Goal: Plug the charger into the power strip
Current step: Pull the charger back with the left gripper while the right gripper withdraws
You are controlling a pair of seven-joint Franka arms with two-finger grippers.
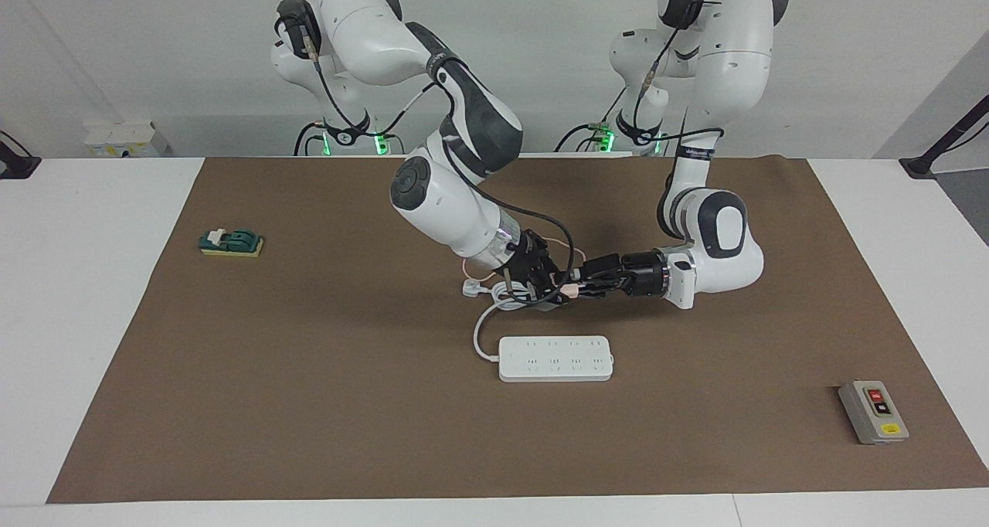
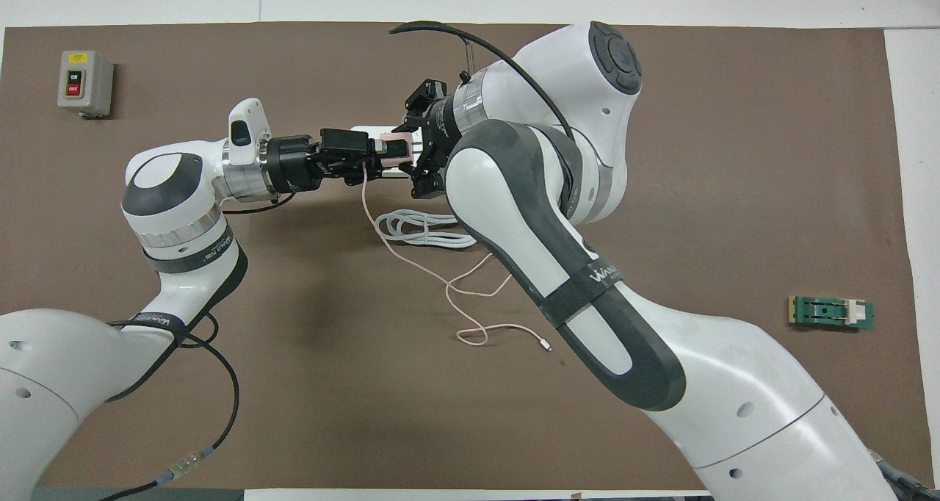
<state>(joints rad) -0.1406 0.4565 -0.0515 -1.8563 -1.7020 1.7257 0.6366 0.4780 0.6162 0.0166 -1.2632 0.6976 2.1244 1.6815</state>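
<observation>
Charger [image 2: 396, 150] light, rigid, cable limp; left pincer [image 2: 382, 156] and right pincer [image 2: 417, 152] both clamp body, prongs free.

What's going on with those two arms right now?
Left gripper and right gripper meet at pink charger, midair over power strip. Sockets unobstructed.

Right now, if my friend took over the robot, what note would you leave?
Left gripper: up in the air, shut on the small pale-pink cube charger, over the coiled white cord.
Right gripper: meets the charger from its own end; grip unclear.
Long flat white power strip: flat on the brown mat, sockets empty.
Done: charger lifted.
Left: carry it to the strip and push it in.
</observation>
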